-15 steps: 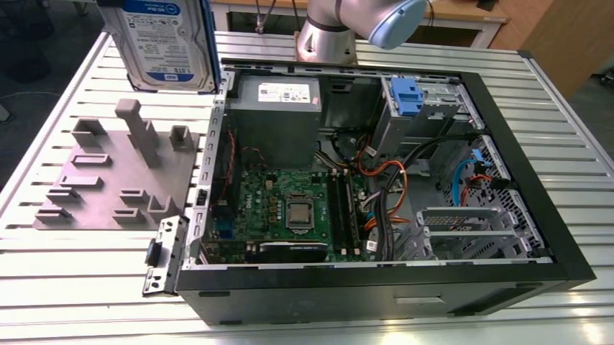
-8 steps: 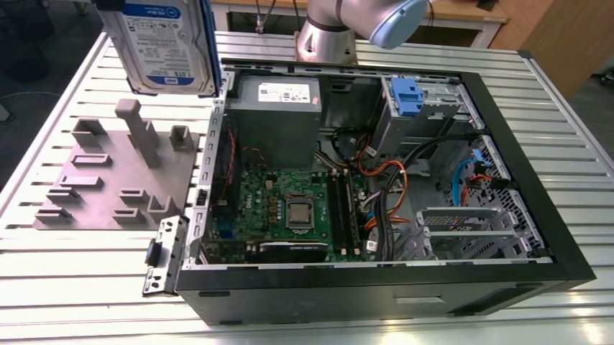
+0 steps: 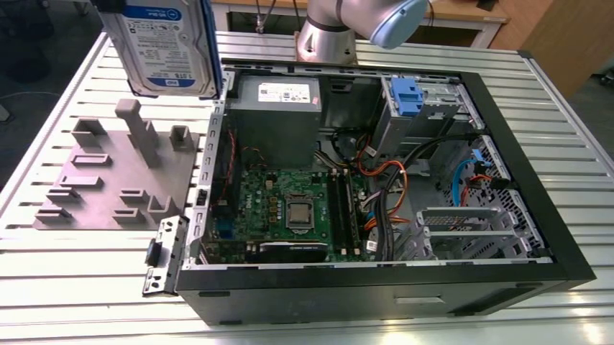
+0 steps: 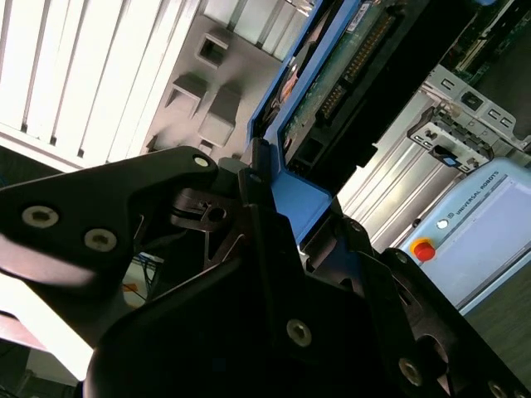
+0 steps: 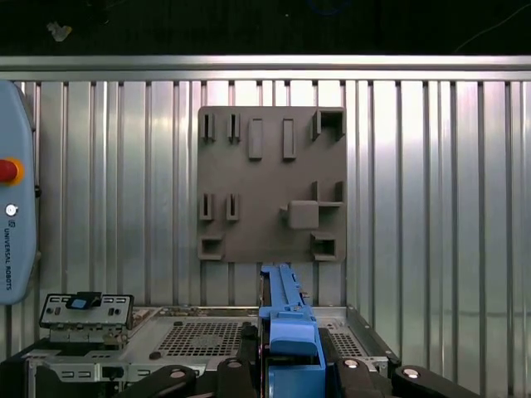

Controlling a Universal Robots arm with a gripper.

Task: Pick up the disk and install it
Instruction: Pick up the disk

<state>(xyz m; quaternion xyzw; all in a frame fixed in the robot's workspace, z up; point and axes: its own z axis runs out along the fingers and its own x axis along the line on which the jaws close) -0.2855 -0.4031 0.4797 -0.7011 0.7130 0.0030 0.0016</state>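
The disk (image 3: 163, 47), a silver drive with a white-and-blue label in a blue bracket, hangs upright high above the grey fixture plate (image 3: 115, 180), at the exterior view's left of the open computer case (image 3: 384, 180). In both wrist views my gripper (image 5: 290, 358) is shut on the disk's blue bracket (image 5: 286, 319), its black fingers (image 4: 249, 207) clamped on either side. The second wrist view shows the disk's green circuit-board underside (image 4: 332, 79) running away from the fingers. The first wrist view looks straight down on the fixture plate (image 5: 270, 182) below the disk.
Inside the case lie a grey power supply (image 3: 276, 100), the motherboard (image 3: 287, 208), cables and a drive bay with a blue latch (image 3: 408, 97). The arm's base (image 3: 326, 36) stands behind the case. A teach pendant (image 5: 12, 215) lies on the slatted table (image 3: 57, 287). A small metal bracket (image 3: 163, 255) leans at the case's corner.
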